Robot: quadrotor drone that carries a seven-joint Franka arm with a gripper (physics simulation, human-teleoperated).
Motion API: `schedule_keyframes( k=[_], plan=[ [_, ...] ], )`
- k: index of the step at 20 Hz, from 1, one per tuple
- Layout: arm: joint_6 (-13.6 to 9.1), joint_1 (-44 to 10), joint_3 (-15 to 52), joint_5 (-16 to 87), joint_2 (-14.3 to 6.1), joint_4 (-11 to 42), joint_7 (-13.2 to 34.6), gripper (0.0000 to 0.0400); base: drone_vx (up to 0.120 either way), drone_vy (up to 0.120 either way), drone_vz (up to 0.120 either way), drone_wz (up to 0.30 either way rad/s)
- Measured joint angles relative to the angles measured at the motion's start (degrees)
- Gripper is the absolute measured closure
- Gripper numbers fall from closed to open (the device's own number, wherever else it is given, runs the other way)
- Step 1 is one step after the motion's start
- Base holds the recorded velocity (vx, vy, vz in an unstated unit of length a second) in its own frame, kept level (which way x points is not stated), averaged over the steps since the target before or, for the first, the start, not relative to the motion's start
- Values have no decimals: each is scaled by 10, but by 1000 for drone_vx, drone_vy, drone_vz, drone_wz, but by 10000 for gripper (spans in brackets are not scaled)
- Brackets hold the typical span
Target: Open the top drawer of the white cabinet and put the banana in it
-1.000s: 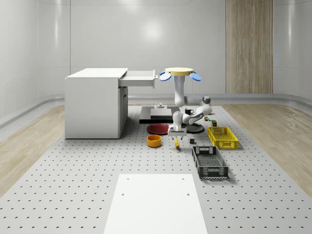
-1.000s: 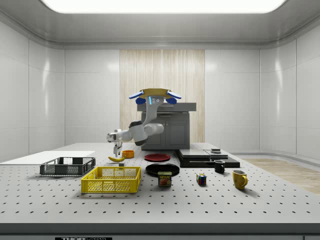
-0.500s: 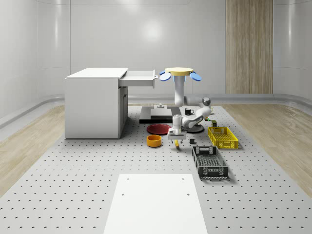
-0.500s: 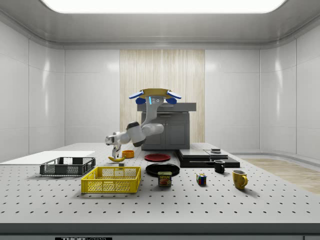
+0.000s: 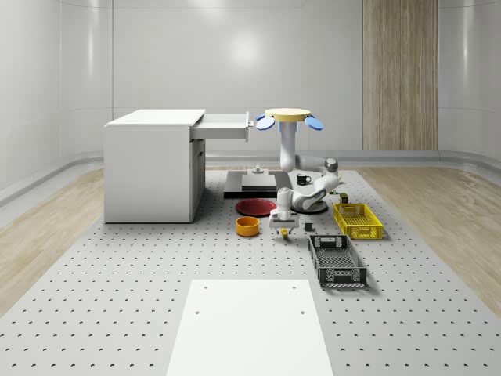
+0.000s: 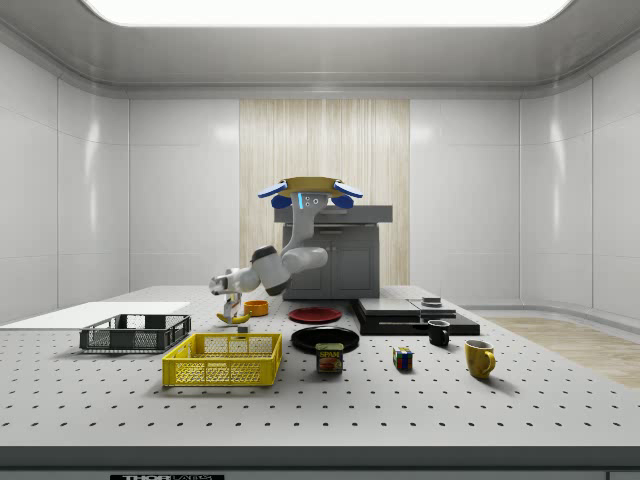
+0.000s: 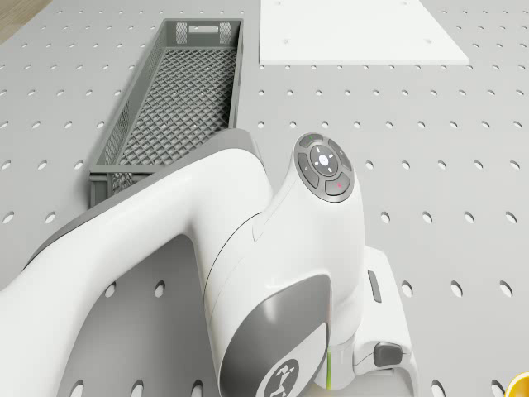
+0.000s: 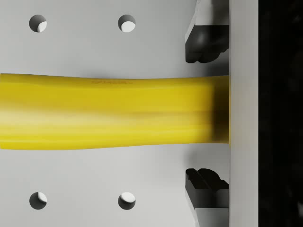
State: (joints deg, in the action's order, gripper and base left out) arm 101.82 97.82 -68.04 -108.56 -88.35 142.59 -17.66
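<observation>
Banana [image 8: 109, 111]: it is seen lying flat on the tabletop [image 5: 156, 266], well away from the white cabinet [image 5: 149, 168], out past the open end of its top drawer [image 5: 225, 125].
Top drawer: it is already pulled out of the white cabinet.
Drone [image 5: 286, 117]: it is seen hovering just beside the pulled-out drawer of the white cabinet, with the arm bent down to the tabletop.
Tool [image 8: 208, 111]: it is held wide open, low over the banana, with one finger [image 8: 203, 45] on each side and nothing gripped yet.
Feel of the banana: it is judged to be light, a little soft and smooth, so a gentle squeeze is called for.
Best hold: the thick middle is judged best, gripped across its narrow width.
</observation>
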Motion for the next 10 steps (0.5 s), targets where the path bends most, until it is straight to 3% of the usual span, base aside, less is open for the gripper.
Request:
schedule_keyframes(
  k=[4,10],
  plan=[
    [0,1,2,-2,2,-1,0,202,0,0,0,0],
    [-5,-3,-8,7,1,3,6,210,0,0,0,0]
  ],
)
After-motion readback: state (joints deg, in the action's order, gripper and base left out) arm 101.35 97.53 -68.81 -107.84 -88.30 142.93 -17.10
